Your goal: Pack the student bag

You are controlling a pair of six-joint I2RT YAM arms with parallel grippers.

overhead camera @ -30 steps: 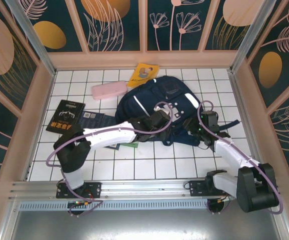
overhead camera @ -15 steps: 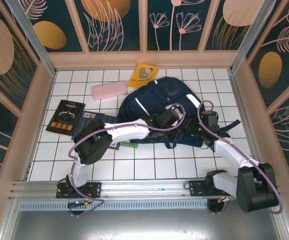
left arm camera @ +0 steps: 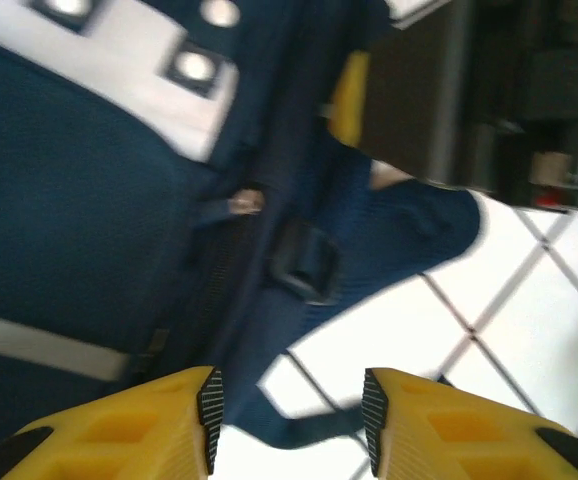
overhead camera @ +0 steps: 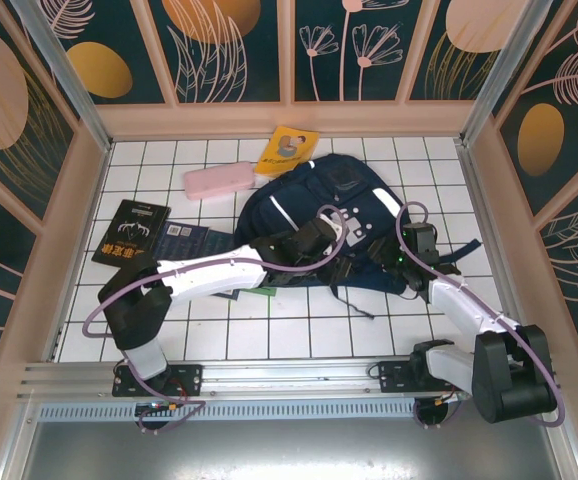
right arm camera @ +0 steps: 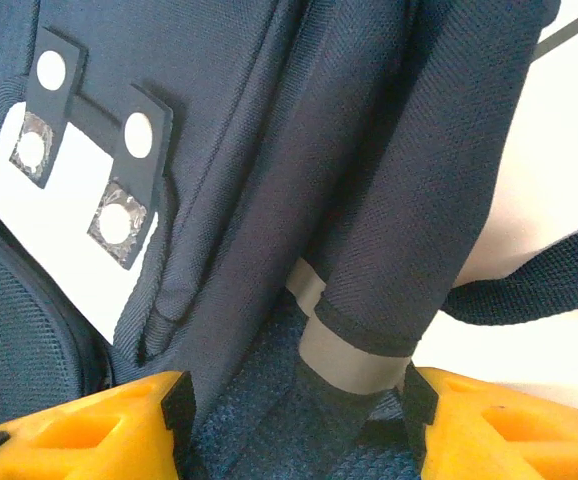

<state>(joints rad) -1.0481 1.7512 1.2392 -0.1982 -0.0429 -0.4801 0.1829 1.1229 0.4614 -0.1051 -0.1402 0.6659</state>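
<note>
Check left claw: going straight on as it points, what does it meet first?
Probably the buckled strap of the student bag, right ahead of the open left claw; depth is unclear.

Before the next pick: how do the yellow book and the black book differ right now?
The yellow book lies at the far side, its near edge against the student bag; the black book lies on the left, apart from the bag. Their covers differ: bright yellow against black. Both lie flat on the tiled table, outside the bag.
</note>
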